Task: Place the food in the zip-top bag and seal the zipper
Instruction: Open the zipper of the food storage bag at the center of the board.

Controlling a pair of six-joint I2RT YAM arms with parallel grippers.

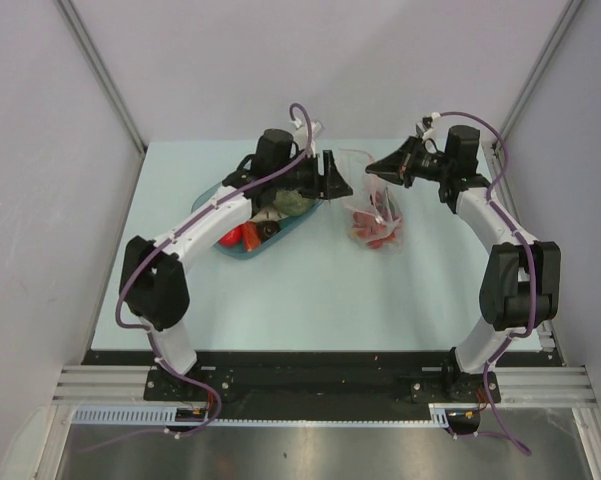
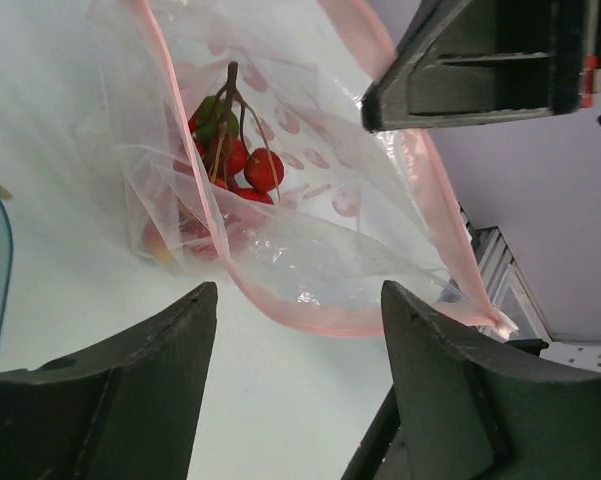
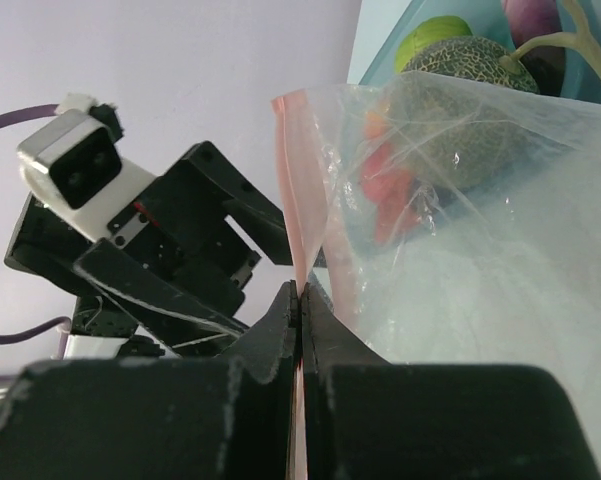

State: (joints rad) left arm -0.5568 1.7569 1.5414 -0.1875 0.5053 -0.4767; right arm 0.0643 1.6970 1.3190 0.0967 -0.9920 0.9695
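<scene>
Right gripper (image 3: 298, 300) is clamped on the zipper (image 3: 300, 180), lifting one lip so the bag (image 1: 378, 215) mouth gapes toward the left arm. Left gripper (image 2: 298, 295) is spread and empty at the mouth, placed to feed items in. Red pieces (image 2: 245, 165) lie inside the bag. Squash (image 3: 450, 110), tomato (image 1: 232, 237) and others sit in the tray (image 1: 242, 256), not yet bagged. Zipper unsealed.
</scene>
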